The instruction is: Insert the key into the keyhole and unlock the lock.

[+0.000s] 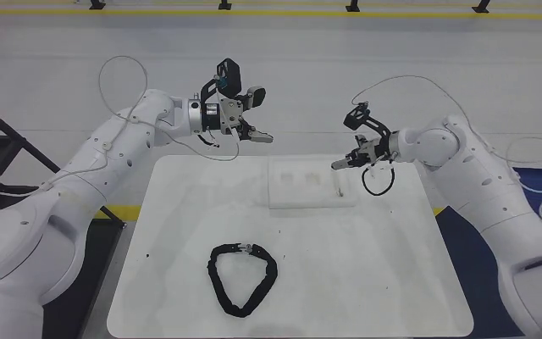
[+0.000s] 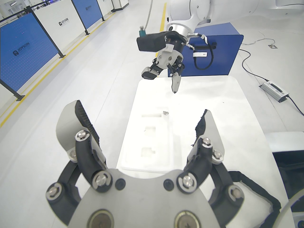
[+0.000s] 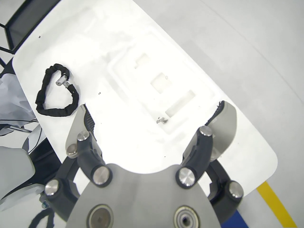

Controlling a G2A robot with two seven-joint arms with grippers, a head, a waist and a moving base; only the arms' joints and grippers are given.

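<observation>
A black fabric-covered chain lock (image 1: 241,278) lies in a loop near the table's front left; its silver lock cylinder (image 3: 62,80) faces the middle of the table. A small metal key (image 3: 162,120) rests in an end recess of the white foam tray (image 1: 305,197). The key (image 2: 165,113) lies just below the right gripper's fingertips in the left wrist view. My right gripper (image 1: 343,163) hangs open above the tray's right end, nothing in it. My left gripper (image 1: 254,133) is open and empty, raised above the table's back edge, left of the tray.
The white table (image 1: 381,271) has free room in front of and to the right of the tray. The tray has two other empty recesses (image 3: 161,83). A black frame (image 1: 25,152) stands off the table's left side, a blue cabinet (image 2: 213,55) beyond its right end.
</observation>
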